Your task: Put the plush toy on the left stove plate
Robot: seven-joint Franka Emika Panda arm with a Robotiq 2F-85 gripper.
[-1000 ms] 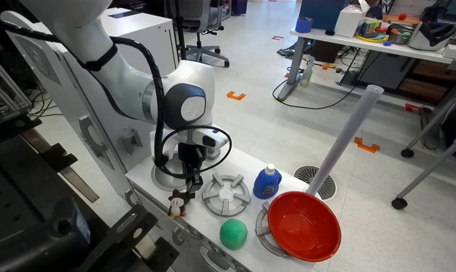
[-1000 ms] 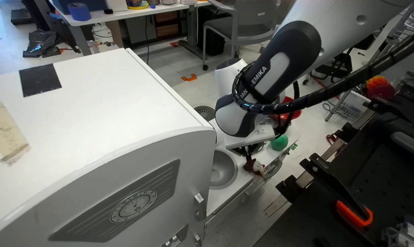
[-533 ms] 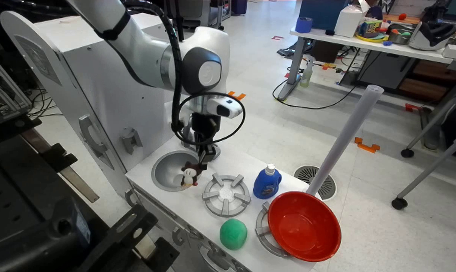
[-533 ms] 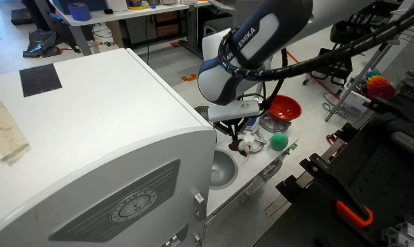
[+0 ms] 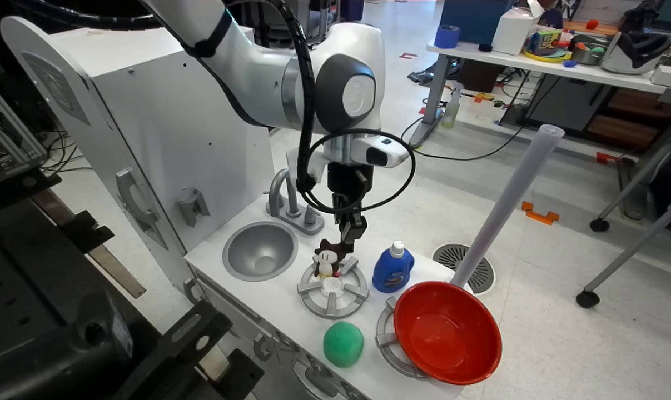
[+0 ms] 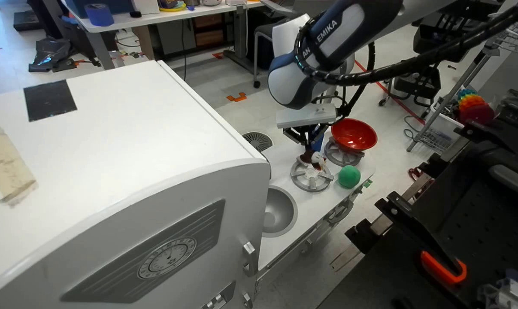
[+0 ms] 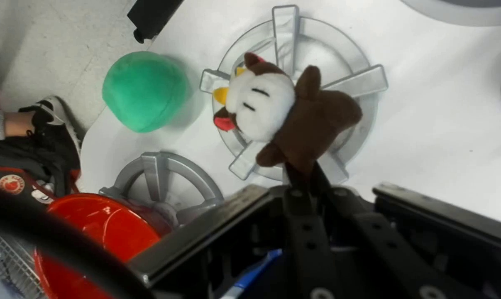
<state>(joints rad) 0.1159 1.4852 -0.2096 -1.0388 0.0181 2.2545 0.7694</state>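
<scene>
The plush toy (image 7: pixel 292 117), brown, white-faced, with yellow and red bits, is pinched at its brown end by the jaws over the left stove plate (image 5: pixel 331 304), a round silver-grey spoked burner flat on the tabletop (image 5: pixel 285 305); whether toy and plate touch is unclear.

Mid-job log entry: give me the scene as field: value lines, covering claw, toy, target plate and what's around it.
claw: closed on the plush toy
plush toy position: over the left stove plate; touching or not, unclear
release: not yet done
other stove plate: partly covered by the red bowl
green ball: on the white countertop
blue bottle: upright, beside the left stove plate
sink basin: beside the left stove plate
</scene>
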